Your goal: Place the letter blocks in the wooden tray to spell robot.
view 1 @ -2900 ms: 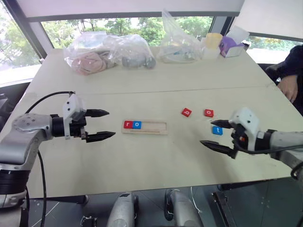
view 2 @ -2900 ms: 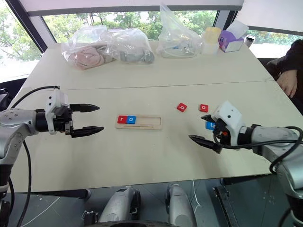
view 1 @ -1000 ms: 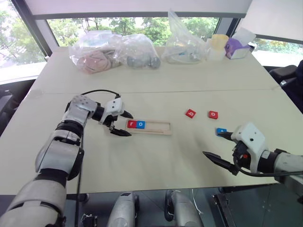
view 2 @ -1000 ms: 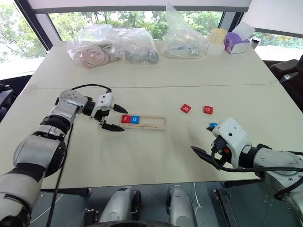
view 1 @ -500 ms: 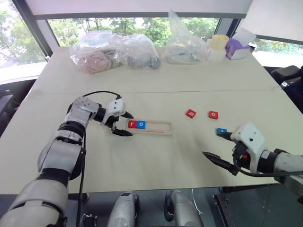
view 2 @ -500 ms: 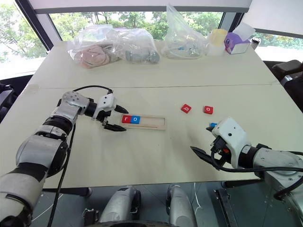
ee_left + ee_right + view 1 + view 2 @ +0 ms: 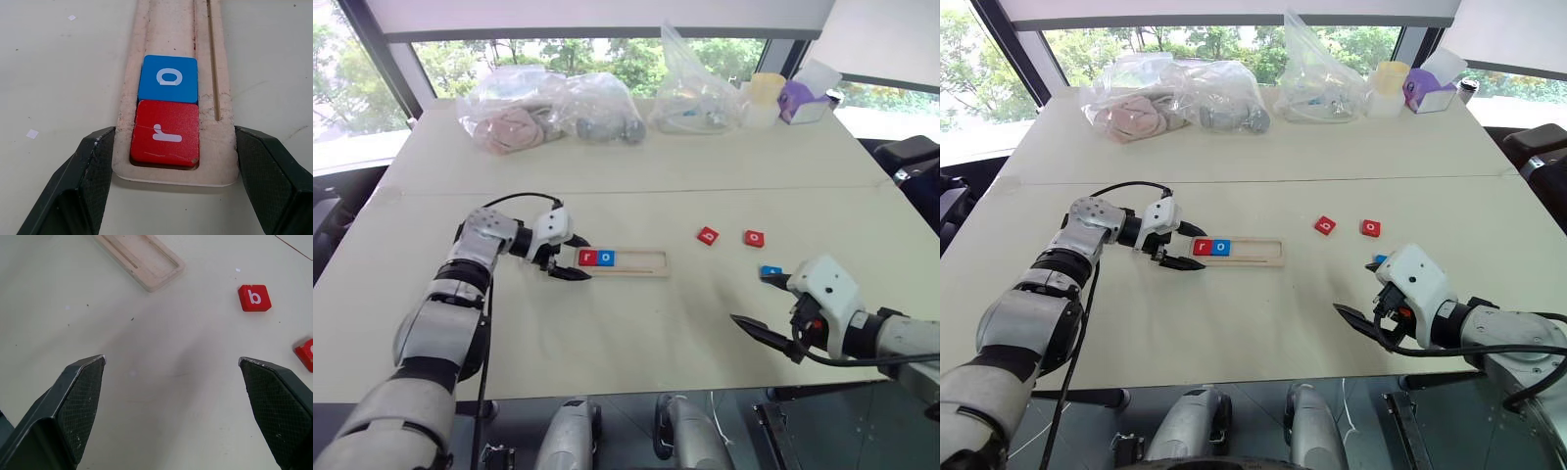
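Clamping your left gripper [image 7: 173,134] on the r end of the wooden tray [image 7: 220,73], you risk sliding it and jolting the seated r block [image 7: 165,133] and o block [image 7: 168,78] askew, while your right gripper [image 7: 171,361] hangs wide open, empty, near the loose t block [image 7: 254,297].

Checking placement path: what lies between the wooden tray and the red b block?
Bare table between wooden tray and red b block, per right wrist view.
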`<act>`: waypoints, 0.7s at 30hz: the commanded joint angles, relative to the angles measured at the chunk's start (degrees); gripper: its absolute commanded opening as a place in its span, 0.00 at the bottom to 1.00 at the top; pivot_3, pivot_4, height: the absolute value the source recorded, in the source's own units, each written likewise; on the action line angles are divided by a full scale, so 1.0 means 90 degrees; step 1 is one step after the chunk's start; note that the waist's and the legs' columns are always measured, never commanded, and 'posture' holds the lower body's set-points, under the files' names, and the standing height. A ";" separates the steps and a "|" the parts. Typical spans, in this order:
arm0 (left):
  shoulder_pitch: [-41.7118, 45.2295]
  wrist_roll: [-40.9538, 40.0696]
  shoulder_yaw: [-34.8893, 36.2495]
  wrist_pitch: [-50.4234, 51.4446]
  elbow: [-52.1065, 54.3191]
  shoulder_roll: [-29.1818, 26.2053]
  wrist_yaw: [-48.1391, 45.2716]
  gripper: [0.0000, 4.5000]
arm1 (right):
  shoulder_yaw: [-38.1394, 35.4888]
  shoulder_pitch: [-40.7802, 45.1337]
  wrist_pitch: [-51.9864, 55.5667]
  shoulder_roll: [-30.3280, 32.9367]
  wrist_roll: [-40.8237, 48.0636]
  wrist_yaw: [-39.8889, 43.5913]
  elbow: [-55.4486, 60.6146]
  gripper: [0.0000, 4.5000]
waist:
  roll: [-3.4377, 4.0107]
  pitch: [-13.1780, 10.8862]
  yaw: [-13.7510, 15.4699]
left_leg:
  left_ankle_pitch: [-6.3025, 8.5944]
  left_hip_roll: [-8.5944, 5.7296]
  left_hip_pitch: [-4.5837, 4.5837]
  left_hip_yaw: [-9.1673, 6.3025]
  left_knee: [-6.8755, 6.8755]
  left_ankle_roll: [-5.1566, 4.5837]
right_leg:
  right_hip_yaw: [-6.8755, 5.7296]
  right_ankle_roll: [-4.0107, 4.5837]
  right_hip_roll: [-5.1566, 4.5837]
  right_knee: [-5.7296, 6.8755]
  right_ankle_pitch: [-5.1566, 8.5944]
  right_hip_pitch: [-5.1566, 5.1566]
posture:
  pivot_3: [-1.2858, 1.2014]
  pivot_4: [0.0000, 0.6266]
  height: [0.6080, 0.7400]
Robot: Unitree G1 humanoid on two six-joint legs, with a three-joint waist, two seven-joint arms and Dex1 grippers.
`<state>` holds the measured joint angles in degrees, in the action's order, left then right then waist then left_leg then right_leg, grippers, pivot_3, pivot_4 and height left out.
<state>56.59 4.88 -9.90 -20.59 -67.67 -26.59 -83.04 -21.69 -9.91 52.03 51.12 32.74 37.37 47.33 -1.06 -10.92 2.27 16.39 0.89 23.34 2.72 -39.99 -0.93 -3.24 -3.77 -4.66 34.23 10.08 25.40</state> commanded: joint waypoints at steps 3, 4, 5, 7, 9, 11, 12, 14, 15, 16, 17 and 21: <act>-0.0491 -0.0069 -0.0090 0.0188 0.0389 0.0193 -0.0303 0.70 | 0.0066 0.0176 -0.0150 0.0096 -0.0081 0.0001 0.0013 1.00 | 0.0008 0.0007 0.0004 | 0.0001 0.0000 0.0000 0.0000 0.0000 -0.0001 | 0.0000 0.0001 -0.0001 0.0000 0.0000 0.0000 | 0.52 0.24 1.00; -0.0581 -0.0134 -0.0079 0.0252 0.0567 0.0249 -0.0315 0.70 | 0.0092 0.0197 -0.0156 0.0090 -0.0094 0.0001 0.0002 1.00 | 0.0009 0.0009 0.0008 | 0.0001 0.0000 0.0000 0.0000 0.0000 -0.0002 | 0.0000 0.0001 -0.0002 0.0000 0.0000 0.0000 | 0.52 0.24 1.00; -0.0657 -0.0187 -0.0077 0.0319 0.0726 0.0291 -0.0320 0.70 | 0.0116 0.0223 -0.0158 0.0085 -0.0105 -0.0001 -0.0012 1.00 | 0.0009 0.0009 0.0013 | 0.0001 -0.0002 0.0000 -0.0001 0.0000 -0.0002 | 0.0000 0.0001 -0.0002 0.0000 0.0000 -0.0001 | 0.52 0.24 1.00; -0.0846 -0.0274 -0.0105 0.0480 0.1097 0.0356 -0.0312 0.70 | 0.0140 0.0250 -0.0159 0.0075 -0.0115 0.0003 -0.0024 1.00 | 0.0009 0.0009 0.0016 | 0.0001 -0.0002 0.0001 -0.0001 0.0000 -0.0002 | 0.0000 0.0001 -0.0004 -0.0002 0.0000 -0.0002 | 0.52 0.24 1.00; -0.1085 -0.0330 -0.0168 0.0672 0.1577 0.0428 -0.0248 0.70 | 0.0174 0.0289 -0.0160 0.0074 -0.0124 0.0003 -0.0042 1.00 | 0.0011 0.0010 0.0016 | 0.0001 -0.0005 0.0001 -0.0002 -0.0001 -0.0002 | 0.0000 0.0001 -0.0006 -0.0004 0.0000 -0.0004 | 0.52 0.24 1.00; -0.1397 -0.0325 -0.0263 0.0928 0.2182 0.0538 -0.0035 0.70 | 0.0213 0.0328 -0.0174 0.0082 -0.0142 0.0011 -0.0075 1.00 | 0.0012 0.0011 0.0017 | 0.0002 -0.0006 0.0001 -0.0002 0.0000 -0.0003 | 0.0001 0.0001 -0.0007 -0.0007 0.0000 -0.0005 | 0.52 0.24 1.00; -0.1547 -0.0285 -0.0313 0.1050 0.2462 0.0597 0.0137 0.70 | 0.0218 0.0328 -0.0189 0.0086 -0.0154 0.0024 -0.0091 1.00 | 0.0014 0.0012 0.0019 | 0.0002 -0.0006 0.0001 -0.0002 -0.0001 -0.0004 | 0.0001 0.0001 -0.0008 -0.0009 0.0000 -0.0006 | 0.52 0.24 1.00; -0.1841 -0.0251 -0.0421 0.1393 0.3061 0.0674 0.0334 0.70 | 0.0248 0.0349 -0.0213 0.0090 -0.0180 0.0034 -0.0114 1.00 | 0.0022 0.0019 0.0031 | 0.0003 -0.0009 0.0001 -0.0004 -0.0001 -0.0005 | 0.0002 0.0001 -0.0010 -0.0012 0.0000 -0.0009 | 0.52 0.24 1.00; -0.1958 -0.0229 -0.0473 0.1554 0.3331 0.0692 0.0411 0.70 | 0.0277 0.0371 -0.0215 0.0087 -0.0189 0.0026 -0.0121 1.00 | 0.0026 0.0022 0.0036 | 0.0003 -0.0010 0.0001 -0.0004 -0.0001 -0.0006 | 0.0002 0.0001 -0.0012 -0.0013 0.0000 -0.0011 | 0.52 0.24 1.00; -0.2059 -0.0220 -0.0523 0.1741 0.3597 0.0710 0.0481 0.70 | 0.0299 0.0379 -0.0225 0.0086 -0.0200 0.0023 -0.0127 1.00 | 0.0029 0.0025 0.0041 | 0.0003 -0.0013 0.0001 -0.0005 -0.0001 -0.0006 | 0.0002 0.0000 -0.0013 -0.0013 0.0001 -0.0012 | 0.52 0.24 1.00; -0.2136 -0.0198 -0.0566 0.1940 0.3848 0.0719 0.0586 0.70 | 0.0323 0.0384 -0.0233 0.0083 -0.0209 0.0016 -0.0126 1.00 | 0.0030 0.0026 0.0045 | 0.0003 -0.0014 0.0000 -0.0006 -0.0001 -0.0006 | 0.0002 -0.0001 -0.0013 -0.0014 0.0002 -0.0014 | 0.52 0.24 1.00; -0.2323 -0.0101 -0.0728 0.2593 0.4697 0.0756 0.1020 0.70 | 0.0389 0.0372 -0.0262 0.0048 -0.0250 0.0005 -0.0112 1.00 | 0.0031 0.0027 0.0065 | 0.0003 -0.0017 0.0000 -0.0010 -0.0003 -0.0006 | 0.0002 -0.0022 -0.0014 -0.0014 0.0015 -0.0017 | 0.52 0.24 1.00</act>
<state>37.32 2.17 -12.69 0.25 -27.71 -21.15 -74.95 -18.11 -6.74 50.72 51.12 30.78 37.50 45.68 -0.78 -10.68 2.86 16.42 0.74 23.35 2.62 -40.03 -0.99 -3.22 -3.97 -4.79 34.10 10.22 25.25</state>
